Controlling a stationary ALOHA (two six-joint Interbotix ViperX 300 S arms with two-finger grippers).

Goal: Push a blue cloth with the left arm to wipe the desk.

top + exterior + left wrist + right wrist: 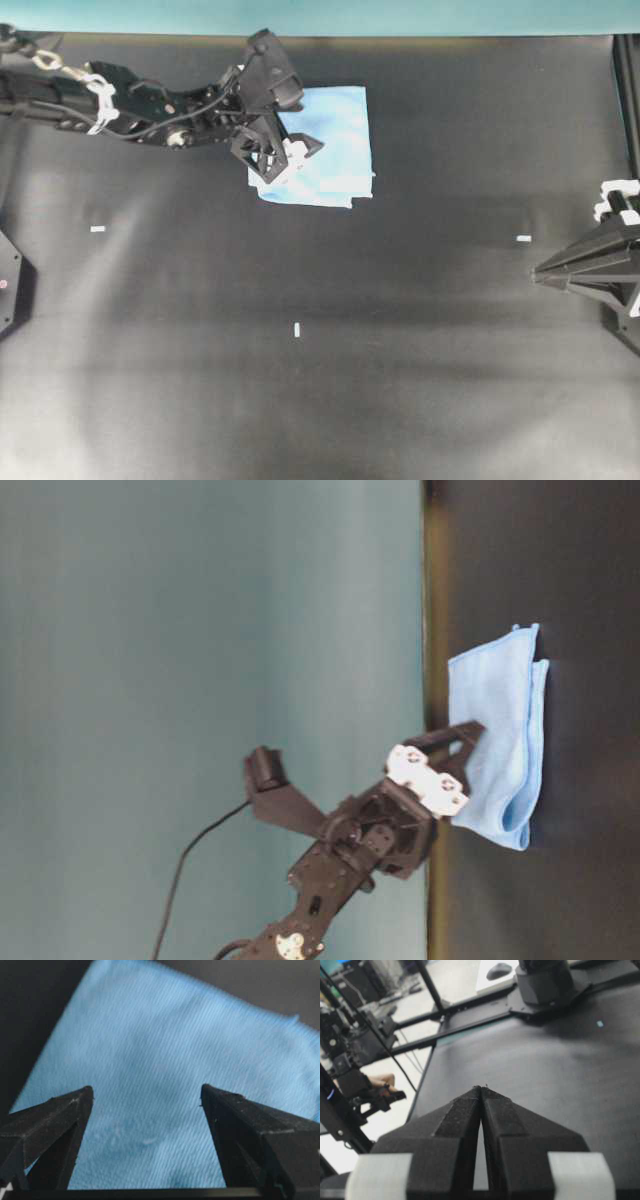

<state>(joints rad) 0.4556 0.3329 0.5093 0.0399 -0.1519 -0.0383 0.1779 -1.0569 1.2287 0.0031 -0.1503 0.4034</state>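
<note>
The blue cloth lies folded on the black desk near its far edge, left of middle. It also shows in the table-level view and fills the left wrist view. My left gripper is open and points down onto the cloth's left part, with its jaws spread over the fabric and nothing held between them. It shows against the cloth in the table-level view. My right gripper is shut and empty at the desk's right edge, far from the cloth.
A teal strip runs along the desk's far edge just behind the cloth. Small white tape marks sit at the left, the middle and the right. A black frame post stands at the right edge.
</note>
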